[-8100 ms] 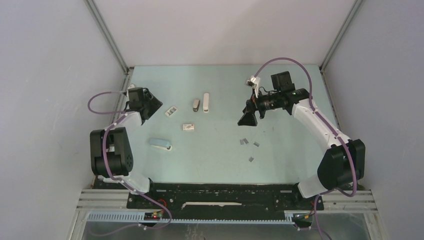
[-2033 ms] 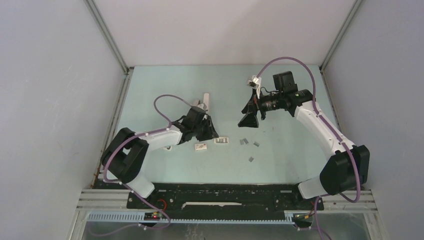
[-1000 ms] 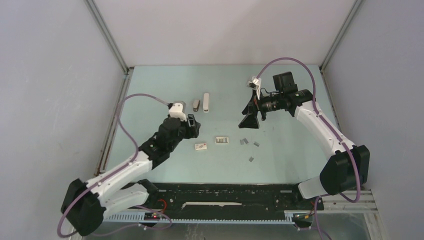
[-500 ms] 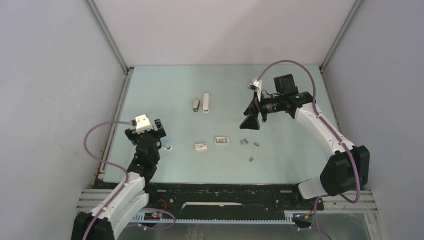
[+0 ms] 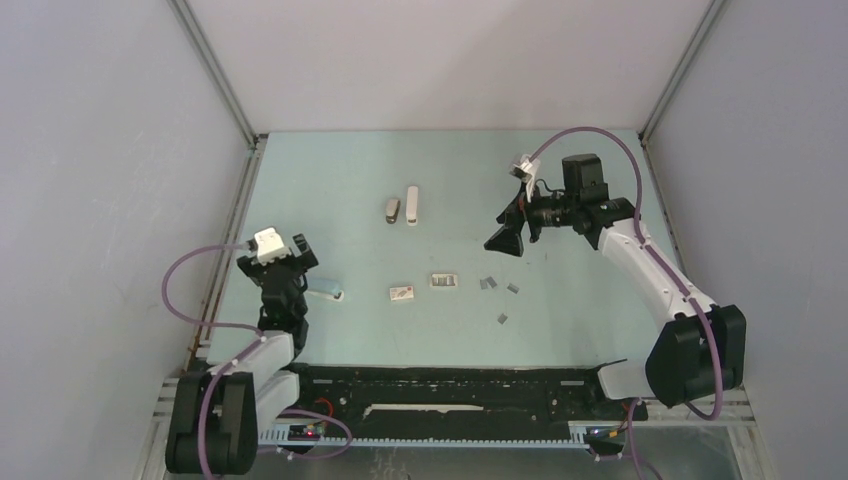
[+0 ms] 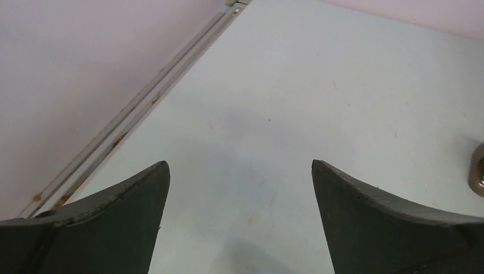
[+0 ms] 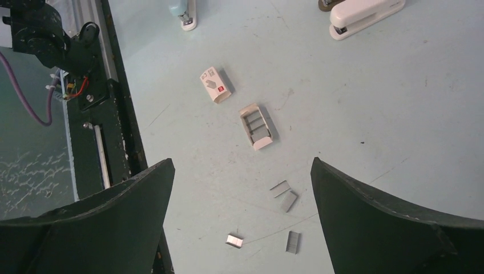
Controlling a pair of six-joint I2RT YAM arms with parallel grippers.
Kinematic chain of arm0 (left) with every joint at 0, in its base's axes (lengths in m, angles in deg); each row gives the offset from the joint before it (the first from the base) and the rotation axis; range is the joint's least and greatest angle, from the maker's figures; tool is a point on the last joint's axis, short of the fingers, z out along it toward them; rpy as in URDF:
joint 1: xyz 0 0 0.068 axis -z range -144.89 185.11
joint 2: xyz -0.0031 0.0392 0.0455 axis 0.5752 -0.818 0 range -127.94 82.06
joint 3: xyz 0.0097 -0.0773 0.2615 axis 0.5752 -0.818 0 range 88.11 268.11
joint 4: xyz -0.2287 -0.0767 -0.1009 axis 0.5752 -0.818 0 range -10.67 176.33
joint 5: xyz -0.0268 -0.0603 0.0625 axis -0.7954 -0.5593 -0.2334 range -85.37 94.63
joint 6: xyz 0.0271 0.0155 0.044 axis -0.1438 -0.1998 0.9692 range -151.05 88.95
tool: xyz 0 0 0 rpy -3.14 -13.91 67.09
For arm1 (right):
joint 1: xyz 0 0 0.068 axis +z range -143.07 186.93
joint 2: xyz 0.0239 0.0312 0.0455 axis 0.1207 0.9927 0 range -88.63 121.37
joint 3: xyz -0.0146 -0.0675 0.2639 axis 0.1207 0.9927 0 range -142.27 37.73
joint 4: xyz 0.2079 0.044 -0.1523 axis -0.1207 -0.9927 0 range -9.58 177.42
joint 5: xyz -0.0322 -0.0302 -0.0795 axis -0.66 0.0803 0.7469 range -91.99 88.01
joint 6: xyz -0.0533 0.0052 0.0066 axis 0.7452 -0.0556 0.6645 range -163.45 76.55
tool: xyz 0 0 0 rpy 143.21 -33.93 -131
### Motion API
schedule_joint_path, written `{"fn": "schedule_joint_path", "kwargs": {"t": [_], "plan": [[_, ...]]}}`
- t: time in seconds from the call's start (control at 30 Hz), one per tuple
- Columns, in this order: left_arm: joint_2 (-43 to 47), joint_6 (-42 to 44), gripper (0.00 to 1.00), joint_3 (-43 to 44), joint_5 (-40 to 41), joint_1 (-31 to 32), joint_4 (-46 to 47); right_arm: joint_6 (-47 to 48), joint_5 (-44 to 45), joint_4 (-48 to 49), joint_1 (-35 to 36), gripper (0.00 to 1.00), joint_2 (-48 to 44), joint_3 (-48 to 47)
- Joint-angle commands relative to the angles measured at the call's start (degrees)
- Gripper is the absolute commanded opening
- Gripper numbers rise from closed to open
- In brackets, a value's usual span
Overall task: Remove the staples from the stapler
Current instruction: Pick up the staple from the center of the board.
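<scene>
The pale green worktop (image 5: pixel 330 170) carries everything. The left arm (image 5: pixel 268 352) is folded up at the near left corner. The right arm (image 5: pixel 640 262) reaches from the near right corner out over the far right part.

The left hand (image 5: pixel 296 254) is spread wide and holds nothing. Its fingers (image 6: pixel 114 222) frame bare worktop toward the far left corner. The right hand (image 5: pixel 503 240) is also spread and empty, hanging above the worktop with its fingers (image 7: pixel 394 228) aimed down toward the middle.

The stapler (image 5: pixel 392 208) lies toward the far edge, a little left of the middle, with its long axis running near to far. From the left hand it lies farther out and to the right. From the right hand it lies to the left and slightly farther out. Neither hand is clearly the nearer.

The slim white stapler (image 5: pixel 411 205) lies parallel to the stapler, just beside it on the right. It stands between the stapler and the right hand, so I judge the approach from the left the more open one.

A light blue stapler (image 5: pixel 325 290) lies just beside the left hand, toward the near edge.

A closed box (image 5: pixel 402 293) and an open box (image 5: pixel 444 281) sit near the middle.

Loose staples (image 5: pixel 488 283) lie in a few short strips right of the boxes. Whether any are left inside the stapler cannot be seen.
</scene>
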Motion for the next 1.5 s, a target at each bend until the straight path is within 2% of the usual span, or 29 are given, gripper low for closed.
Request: {"fn": "schedule_joint_path", "kwargs": {"t": [0.0,0.07,0.1,0.2,0.27,0.63,1.2,1.47], "plan": [[-2.92,0.55,1.00,-0.12,-6.91,-2.59,11.19,-1.46,0.06,3.52,-0.61,1.00,-2.01,0.09],[-8.36,-0.64,1.00,-2.68,-8.28,-4.51,21.49,-1.35,-0.05,3.58,-0.74,1.00,-2.01,0.09],[-11.35,-1.83,1.00,-2.28,-11.49,-6.42,24.65,-1.36,-0.17,3.50,-0.81,1.00,-2.06,0.05],[-15.96,-0.77,1.00,1.03,-18.97,-8.37,21.80,-1.40,-0.89,3.45,-1.16,1.00,-2.25,0.06],[-15.63,-0.62,1.00,0.97,-19.77,-8.37,21.26,-1.30,-1.42,3.36,-1.44,1.00,-2.64,0.05],[-15.88,-0.61,1.00,1.34,-19.36,-8.14,21.05,-1.18,-4.32,3.80,-2.83,1.00,-4.08,0.72],[-15.86,0.01,1.00,2.17,-18.90,-7.61,19.47,-0.99,-2.76,3.94,-2.07,1.00,-2.86,0.77],[-15.89,0.01,1.00,2.15,-18.91,-7.58,19.46,-1.62,-2.28,4.23,-3.98,1.00,-3.41,0.74]]}}
